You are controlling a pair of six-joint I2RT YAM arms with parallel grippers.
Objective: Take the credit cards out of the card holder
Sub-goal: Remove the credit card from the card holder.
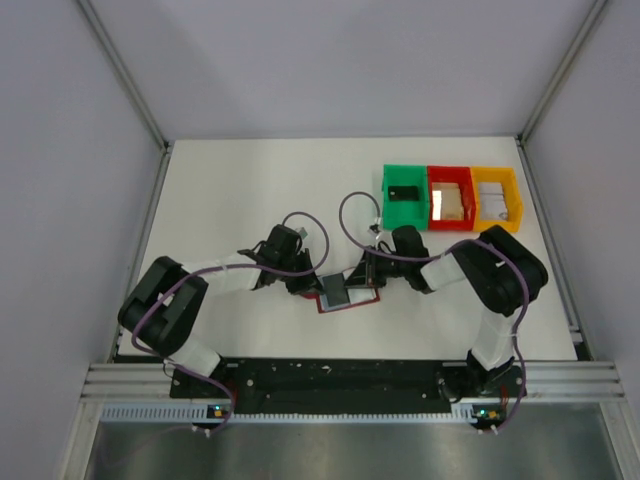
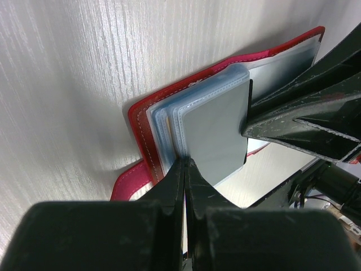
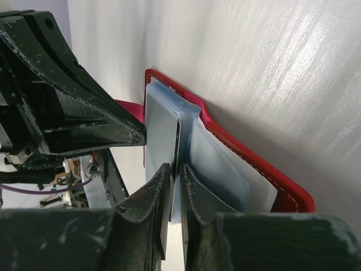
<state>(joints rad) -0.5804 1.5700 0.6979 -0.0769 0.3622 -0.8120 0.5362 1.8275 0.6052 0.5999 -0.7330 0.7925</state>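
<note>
The red card holder [image 1: 365, 299] lies open on the white table between both arms. In the left wrist view its clear plastic sleeves [image 2: 169, 121] fan up from the red cover [image 2: 138, 130], and a grey credit card [image 2: 217, 132] sits in the top sleeve. My left gripper [image 2: 186, 164] is shut on the near edge of that sleeve stack. My right gripper [image 3: 178, 169] comes in from the opposite side, jaws closed narrowly on the thin dark edge of the card [image 3: 162, 132] at the sleeve mouth. The other pocket [image 3: 217, 164] lies flat beside it.
Green [image 1: 404, 175], red [image 1: 450, 174] and yellow [image 1: 496, 174] bins stand in a row at the back right, each with a flat card inside. The two grippers' fingers [image 2: 304, 113] nearly touch over the holder. Aluminium frame posts border the table.
</note>
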